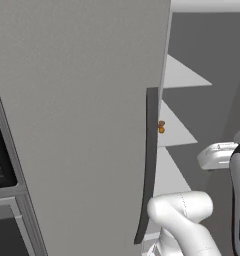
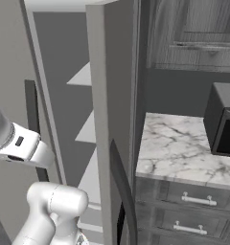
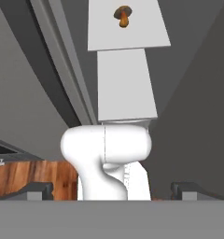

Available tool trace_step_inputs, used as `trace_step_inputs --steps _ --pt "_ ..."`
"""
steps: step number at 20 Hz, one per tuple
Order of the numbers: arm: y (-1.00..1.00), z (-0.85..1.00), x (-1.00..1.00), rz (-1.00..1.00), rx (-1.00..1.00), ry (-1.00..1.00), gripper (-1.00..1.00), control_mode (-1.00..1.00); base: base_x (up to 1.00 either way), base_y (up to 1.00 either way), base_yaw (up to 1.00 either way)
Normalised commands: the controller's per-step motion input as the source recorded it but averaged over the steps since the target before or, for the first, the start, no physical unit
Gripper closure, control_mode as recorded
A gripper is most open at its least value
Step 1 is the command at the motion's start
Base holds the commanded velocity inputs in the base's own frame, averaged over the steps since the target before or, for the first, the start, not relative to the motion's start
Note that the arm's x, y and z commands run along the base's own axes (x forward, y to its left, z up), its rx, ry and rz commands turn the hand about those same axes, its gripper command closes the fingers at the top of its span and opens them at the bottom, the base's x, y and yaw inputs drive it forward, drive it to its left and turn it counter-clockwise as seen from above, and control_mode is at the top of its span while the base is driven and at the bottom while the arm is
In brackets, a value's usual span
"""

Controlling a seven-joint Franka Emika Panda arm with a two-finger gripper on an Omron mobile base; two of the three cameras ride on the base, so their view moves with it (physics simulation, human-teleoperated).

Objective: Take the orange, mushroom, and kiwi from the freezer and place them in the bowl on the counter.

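The freezer (image 1: 82, 125) stands with its flat grey door swung open, and its long dark handle (image 1: 149, 165) runs down the door's edge. On a pale grey shelf (image 3: 142, 28) inside lies the mushroom (image 3: 123, 16), a small brown cap on an orange stem. It also shows as a small speck past the door edge, the mushroom (image 1: 161, 126). My gripper (image 3: 113, 190) is open with nothing between its fingertips (image 3: 37, 190), well short of that shelf. The counter (image 2: 179, 143) is to the right of the freezer. The orange, kiwi and bowl are out of view.
A black microwave (image 2: 224, 124) sits on the counter's right end, above dark drawers with silver handles (image 2: 198, 200). Dark cabinets (image 2: 198, 33) hang overhead. My own white arm (image 1: 184, 215) rises close in front of the freezer opening. Wood floor (image 3: 34, 175) shows below.
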Motion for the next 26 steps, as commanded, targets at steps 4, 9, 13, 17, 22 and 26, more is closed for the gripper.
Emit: trace_step_inputs --steps 4,9,13,17,22,26 --pt "0.00 0.00 0.00 0.00 0.00 0.00 -1.00 1.00 0.07 -0.62 0.00" --pt "0.00 0.00 0.00 0.00 0.00 0.00 -1.00 1.00 0.00 -0.06 0.00" --pt "-0.13 0.00 0.11 0.00 0.01 -0.01 -1.00 -1.00 0.00 0.00 0.00" --pt "-0.42 -0.09 0.50 0.00 0.05 -0.01 -1.00 -1.00 0.00 0.00 0.00" --pt "-0.10 -0.07 0.41 0.00 0.01 -0.25 -1.00 -1.00 0.00 0.00 0.00" --pt "0.01 -0.27 0.59 0.00 0.00 -0.28 -1.00 -1.00 0.00 0.00 0.00"
